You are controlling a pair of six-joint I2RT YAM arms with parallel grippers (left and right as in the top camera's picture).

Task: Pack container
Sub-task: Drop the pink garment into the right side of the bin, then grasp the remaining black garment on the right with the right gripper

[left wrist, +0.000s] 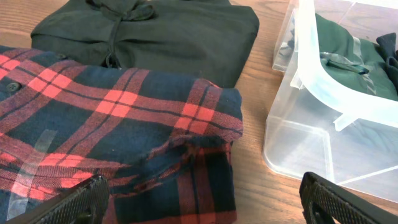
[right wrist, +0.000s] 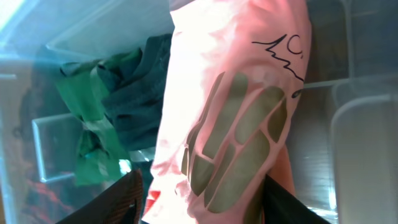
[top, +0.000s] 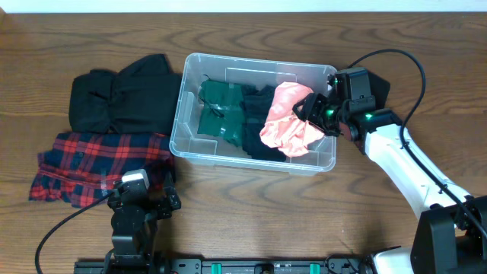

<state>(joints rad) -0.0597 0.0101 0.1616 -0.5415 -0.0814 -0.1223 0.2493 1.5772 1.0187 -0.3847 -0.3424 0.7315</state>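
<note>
The large clear plastic rectangular container (top: 221,157) sits mid-table, with a folded green garment (top: 221,110) and a dark garment (top: 255,137) inside. Over its right end the right gripper (top: 313,113) is opening to let go of a thick bunch of pink printed cloth (top: 288,122). Left of the bin, a folded red-and-navy plaid shirt (top: 99,164) and a black garment (top: 122,95) lie unpacked. Near the plaid shirt, the left gripper (top: 144,199) has its fingers spread wide and holds nothing.
</note>
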